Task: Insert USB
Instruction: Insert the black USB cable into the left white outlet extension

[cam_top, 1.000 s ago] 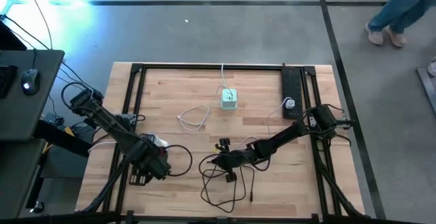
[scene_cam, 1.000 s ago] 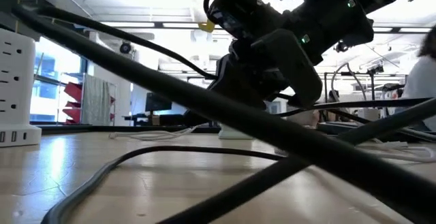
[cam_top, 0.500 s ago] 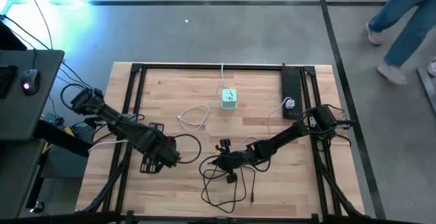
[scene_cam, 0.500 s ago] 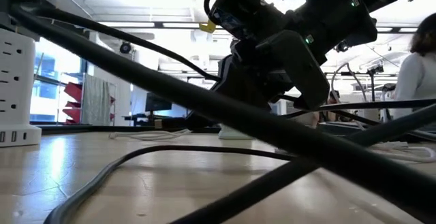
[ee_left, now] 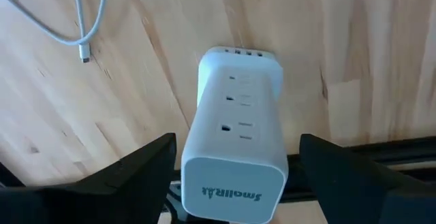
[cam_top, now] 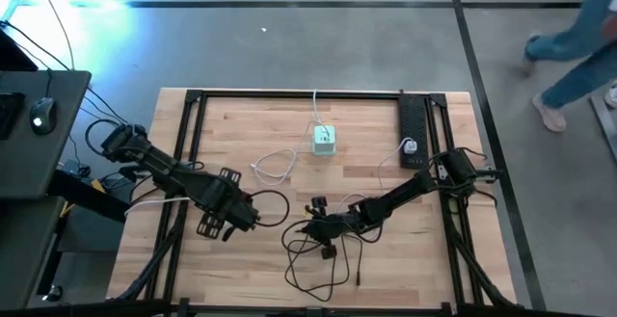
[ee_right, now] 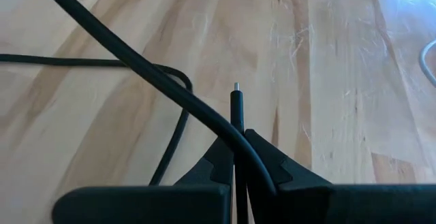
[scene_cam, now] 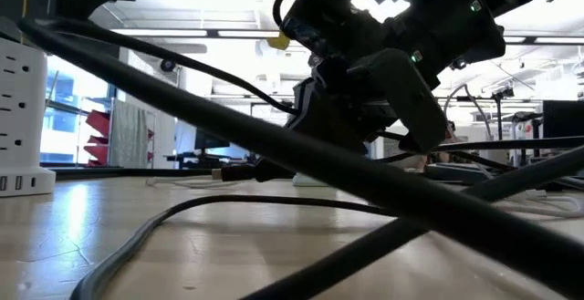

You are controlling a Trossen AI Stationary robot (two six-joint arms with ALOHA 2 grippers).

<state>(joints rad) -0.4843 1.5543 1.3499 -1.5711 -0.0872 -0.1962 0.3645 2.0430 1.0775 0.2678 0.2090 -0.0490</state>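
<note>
Far left: left end effector (cam_top: 229,213) high over the counter (cam_top: 386,269), near its left rail. Fingers (ee_left: 139,173) spread wide, holding nothing, either side of a white socket block (ee_left: 235,115) standing upright on the wood, a gap showing on both sides. Just beyond, a loose white cable (cam_top: 275,168). Centre, towards the back edge: a small white-and-green charger cube (cam_top: 323,140), standing alone. Right of centre: right end effector (cam_top: 318,224) clamped narrow on the black USB cable (ee_right: 236,105), plug tip poking out past the fingers above bare wood, slack coiled towards the front. Right rear: a black power strip (cam_top: 413,117). Off the counter, far right: a person's legs (cam_top: 578,47).
</note>
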